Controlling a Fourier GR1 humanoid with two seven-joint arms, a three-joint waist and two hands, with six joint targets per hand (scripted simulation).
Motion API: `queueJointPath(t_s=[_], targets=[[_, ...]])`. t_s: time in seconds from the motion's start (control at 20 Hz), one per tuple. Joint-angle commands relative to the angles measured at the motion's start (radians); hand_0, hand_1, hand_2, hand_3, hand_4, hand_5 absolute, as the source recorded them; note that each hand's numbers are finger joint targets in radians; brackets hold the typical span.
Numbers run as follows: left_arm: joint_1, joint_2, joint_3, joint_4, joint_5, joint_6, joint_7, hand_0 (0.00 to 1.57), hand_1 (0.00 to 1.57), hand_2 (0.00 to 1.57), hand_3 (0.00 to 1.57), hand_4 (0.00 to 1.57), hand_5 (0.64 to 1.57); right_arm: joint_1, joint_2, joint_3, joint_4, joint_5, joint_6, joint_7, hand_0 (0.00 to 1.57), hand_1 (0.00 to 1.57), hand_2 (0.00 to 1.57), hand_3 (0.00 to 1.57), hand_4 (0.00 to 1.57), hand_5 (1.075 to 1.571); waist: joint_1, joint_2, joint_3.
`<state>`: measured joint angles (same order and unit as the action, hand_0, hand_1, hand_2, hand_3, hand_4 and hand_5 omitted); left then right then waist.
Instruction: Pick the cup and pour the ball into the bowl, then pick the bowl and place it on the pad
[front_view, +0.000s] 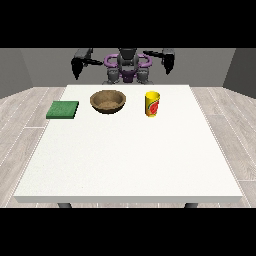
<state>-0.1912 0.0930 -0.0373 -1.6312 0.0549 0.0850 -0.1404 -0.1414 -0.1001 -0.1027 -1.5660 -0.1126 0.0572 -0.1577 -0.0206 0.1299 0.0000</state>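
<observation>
**A:** Front view first. What sits on the bench (125, 160)?

**B:** Three things, all in a row along the far part, close to the robot (128, 67). A green pad (63, 109) lies flat at the view's left, near the bench's left edge. A brown bowl (107, 101) stands to the right of it, apart from it. A yellow cup (152, 104) with a red mark on its side stands upright further right, well apart from the bowl.

**A:** And the ball?

**B:** I cannot see it. The cup's wall hides its inside from this angle, and the bowl's inside shows only brown.

**A:** The hands?

**B:** Both hang behind the bench's far edge, raised at the robot's sides, touching nothing. The hand at the view's left (76, 67) is a dark shape pointing down; the hand at the view's right (168, 64) looks much the same. They are too small and dark to read, so whether the fingers are released or clenched, I cannot tell.

**A:** Anything cut off?

**B:** The robot's lower body is hidden behind the bench. Of the bench's legs only two dark stubs show under the near edge. The wooden floor (20, 115) runs out of view at both sides.
</observation>
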Motion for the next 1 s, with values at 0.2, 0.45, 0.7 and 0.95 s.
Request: queueJointPath(t_s=[0.2,0.45,0.7,0.95], targets=[[-0.148,0.027,0.084,0.224,-0.05,0.019,-0.143,0.0,0.0,0.0,0.0,0.0,1.258,-0.086,-0.076,-0.057,0.136,-0.032,0.104,-0.134,0.0,0.0,0.0,0.0,0.0,1.56,-0.058,0.121,0.0002],[-0.22,0.067,0.166,0.414,-0.007,-0.038,-0.251,0.0,0.0,0.0,0.0,0.0,1.259,-0.117,-0.081,-0.069,0.186,-0.023,0.097,-0.154,0.0,0.0,0.0,0.0,0.0,1.562,-0.065,0.111,-0.0002],[-0.234,0.002,0.146,0.529,-0.069,0.047,-0.364,0.0,0.0,0.0,0.0,0.0,1.233,-0.171,-0.141,-0.138,0.265,-0.079,0.148,-0.164,0.0,0.0,0.0,0.0,0.0,1.563,-0.073,0.129,-0.0001],[-0.26,-0.007,0.174,0.639,-0.065,0.059,-0.472,0.0,0.0,0.0,0.0,0.0,1.276,-0.12,-0.122,-0.119,0.311,-0.056,0.183,-0.273,0.0,0.0,0.0,0.0,0.0,1.559,-0.093,0.15,0.0]])
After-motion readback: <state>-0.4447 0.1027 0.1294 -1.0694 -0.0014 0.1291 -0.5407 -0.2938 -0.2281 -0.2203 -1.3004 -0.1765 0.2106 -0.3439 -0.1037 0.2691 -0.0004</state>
